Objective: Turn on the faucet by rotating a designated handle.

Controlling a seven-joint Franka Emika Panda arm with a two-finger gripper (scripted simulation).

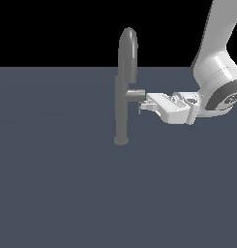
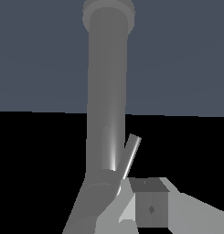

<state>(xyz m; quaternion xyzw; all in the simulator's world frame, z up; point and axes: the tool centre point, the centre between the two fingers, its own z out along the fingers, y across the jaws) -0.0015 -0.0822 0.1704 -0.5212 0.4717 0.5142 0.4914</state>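
Glossy white arm (image 1: 214, 72), bulky and rounded, reaching in level with its pincer (image 1: 140, 107) at the handle. Matte grey faucet (image 1: 124, 92), slim upright column with arched top and small round base, just beyond the fingertips. Short grey handle (image 1: 135, 95) stub with thin shiny lever rod (image 2: 130, 157) touching the pincer's tip; finger gap impossible to judge.
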